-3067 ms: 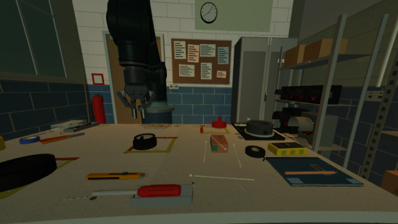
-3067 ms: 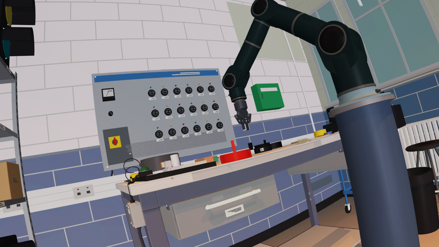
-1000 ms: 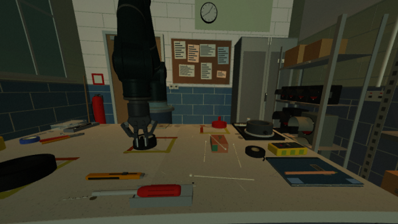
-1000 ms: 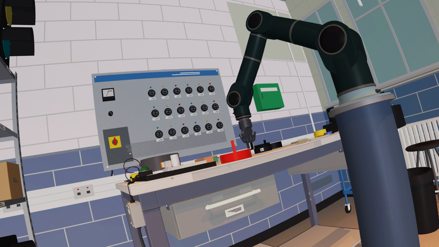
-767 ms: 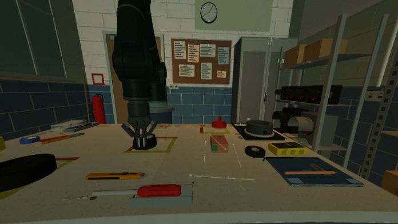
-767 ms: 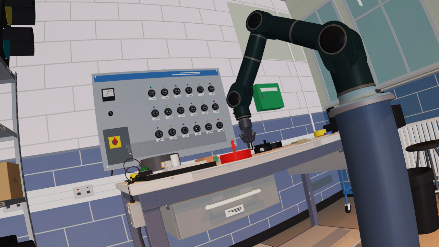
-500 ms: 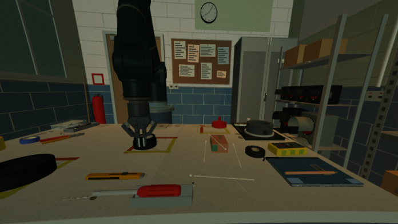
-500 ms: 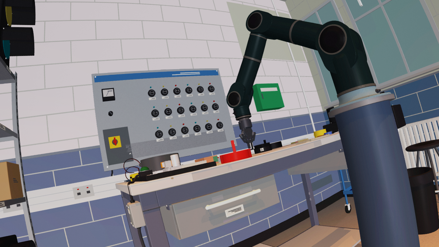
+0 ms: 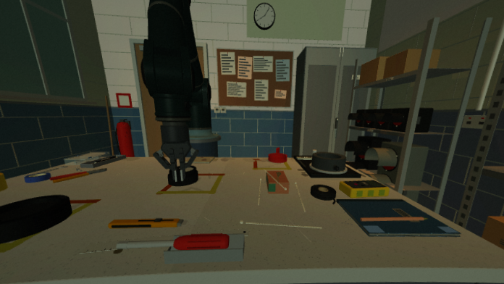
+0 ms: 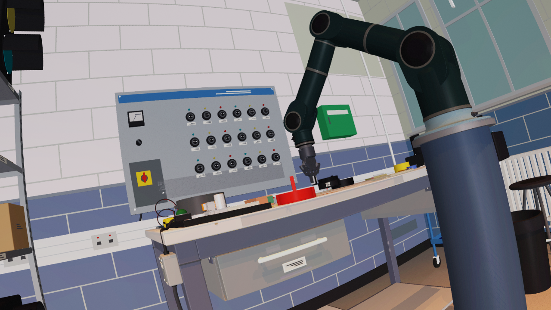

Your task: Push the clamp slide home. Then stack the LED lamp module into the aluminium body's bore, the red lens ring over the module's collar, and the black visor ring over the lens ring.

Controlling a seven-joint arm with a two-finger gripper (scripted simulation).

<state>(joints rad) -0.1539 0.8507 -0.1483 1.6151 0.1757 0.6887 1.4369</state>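
Observation:
The black LED lamp module (image 9: 183, 177) sits inside a yellow and red taped square on the left middle of the bench. My gripper (image 9: 179, 176) reaches down over it and is clamped on the module (image 10: 328, 182). The red lens ring (image 9: 277, 157), with an upright red post, rests at the back of the bench in its own taped square. The grey aluminium body (image 9: 328, 162) stands on a black base plate at the right rear, its bore facing up. A large black visor ring (image 9: 30, 216) lies at the left near edge, partly cut off.
Behind the bench are a brick wall, a door and a grey cabinet (image 9: 322, 99). A metal shelf rack (image 9: 416, 119) stands to the right. On the bench lie a small orange block (image 9: 277, 182), a black tape roll (image 9: 323, 192), a yellow meter (image 9: 363, 188), a utility knife (image 9: 145, 223) and a red-handled screwdriver (image 9: 188, 242).

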